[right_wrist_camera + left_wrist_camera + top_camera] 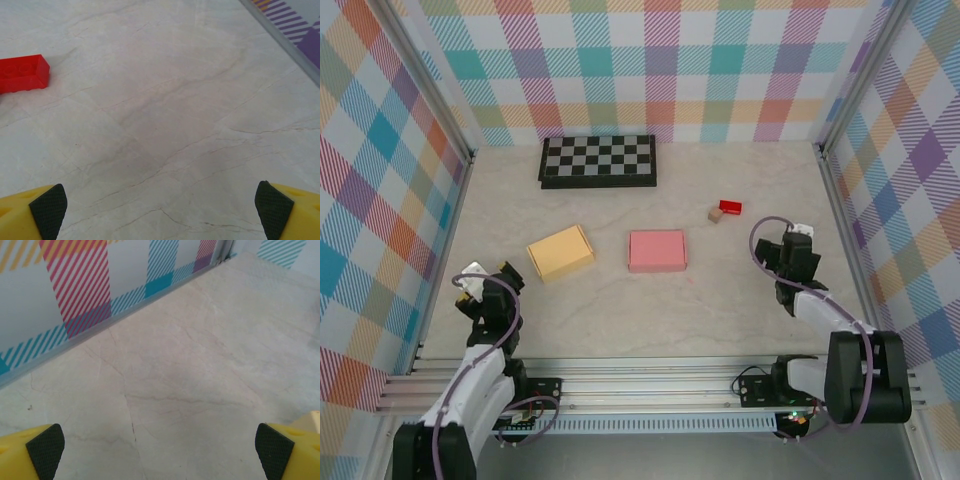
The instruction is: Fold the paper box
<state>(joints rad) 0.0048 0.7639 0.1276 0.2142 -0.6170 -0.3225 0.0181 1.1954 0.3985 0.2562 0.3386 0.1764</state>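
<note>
Left pincer and right pincer gape empty, well apart from the pink box and orange box lying closed on the tabletop; folding looks done.

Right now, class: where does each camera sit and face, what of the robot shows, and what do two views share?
Top external: above and behind, looking down on the marble-patterned table; left arm and right arm show.
Left wrist: on its arm, facing table and plaid wall; open left gripper.
Right wrist: on its arm, facing table; open right gripper.
Shared: top and right wrist both show the small red rectangular block.
</note>
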